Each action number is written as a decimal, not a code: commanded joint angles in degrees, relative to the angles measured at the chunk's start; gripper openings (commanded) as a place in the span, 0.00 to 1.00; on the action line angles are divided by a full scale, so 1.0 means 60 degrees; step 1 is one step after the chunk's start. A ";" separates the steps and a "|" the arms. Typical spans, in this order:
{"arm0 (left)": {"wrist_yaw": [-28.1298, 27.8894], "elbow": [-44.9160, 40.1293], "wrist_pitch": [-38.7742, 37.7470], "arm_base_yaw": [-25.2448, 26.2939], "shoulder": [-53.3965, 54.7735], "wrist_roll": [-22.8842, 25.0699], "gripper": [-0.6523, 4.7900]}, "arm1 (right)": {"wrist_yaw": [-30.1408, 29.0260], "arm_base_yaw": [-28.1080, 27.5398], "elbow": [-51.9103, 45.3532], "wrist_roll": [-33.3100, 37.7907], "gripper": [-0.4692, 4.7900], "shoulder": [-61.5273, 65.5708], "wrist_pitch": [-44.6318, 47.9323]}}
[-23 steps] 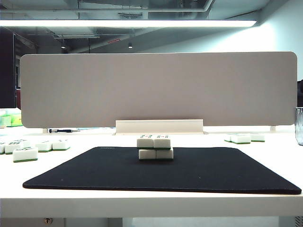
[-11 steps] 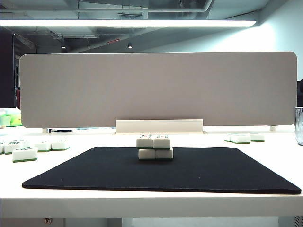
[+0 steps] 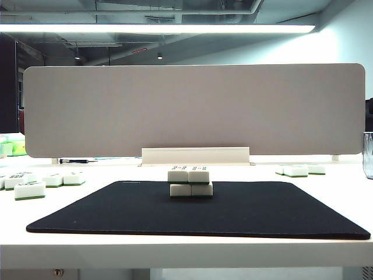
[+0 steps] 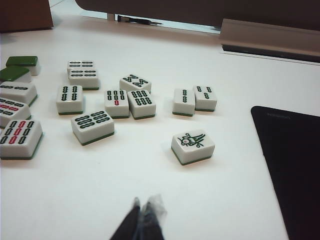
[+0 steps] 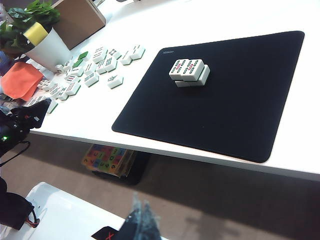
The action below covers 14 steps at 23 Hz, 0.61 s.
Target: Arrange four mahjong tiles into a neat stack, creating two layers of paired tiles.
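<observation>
1. Exterior view, nearest first: the flat black fabric mat [image 3: 198, 213] lies on the white table [image 3: 186, 251], its front edge just short of the table's; neither arm shows here, which reads as both having drawn clear of the work.
2. Toward the mat's far edge stands the stack [image 3: 190, 182]: the four mahjong tiles, white blocks with thin green backs, two side by side over two; the upper pair sits slightly off to the left of the lower pair, so the block is compact but not perfectly flush; judged from this, the task looks essentially done.
3. Farther out, loose white-and-green tiles [image 3: 44, 183] lie in scattered groups to the left and a smaller group [image 3: 301, 170] to the right, well apart from the mat; they seem to be spares; behind everything rises a long pale grey divider panel [image 3: 195, 108].
4. Left wrist view: the left gripper [image 4: 145, 220] hovers over bare table near the scattered tiles, beside the mat's edge, its dark fingertips pressed together and holding nothing.
5. Right wrist view: the right gripper [image 5: 142, 220] hangs out beyond the table's front edge, looking back at the stack on the mat from a distance; its tips appear pressed together and empty.
</observation>
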 commanded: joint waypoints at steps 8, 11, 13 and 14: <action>0.0047 0.0004 -0.0102 0.0007 0.0000 -0.0029 0.11 | 0.0652 0.0000 -0.0022 -0.1388 0.09 -0.0109 0.0641; 0.0047 0.0004 -0.0102 0.0007 0.0000 -0.0029 0.11 | 0.1537 -0.0004 -0.0586 -0.1290 0.09 -0.0109 0.2579; 0.0047 0.0004 -0.0102 0.0007 0.0000 -0.0029 0.11 | 0.1843 0.0000 -0.1155 -0.1224 0.09 -0.0109 0.3923; 0.0051 0.0004 -0.0102 0.0007 0.0000 -0.0029 0.11 | 0.1949 0.0000 -0.1439 -0.1147 0.09 -0.0109 0.4499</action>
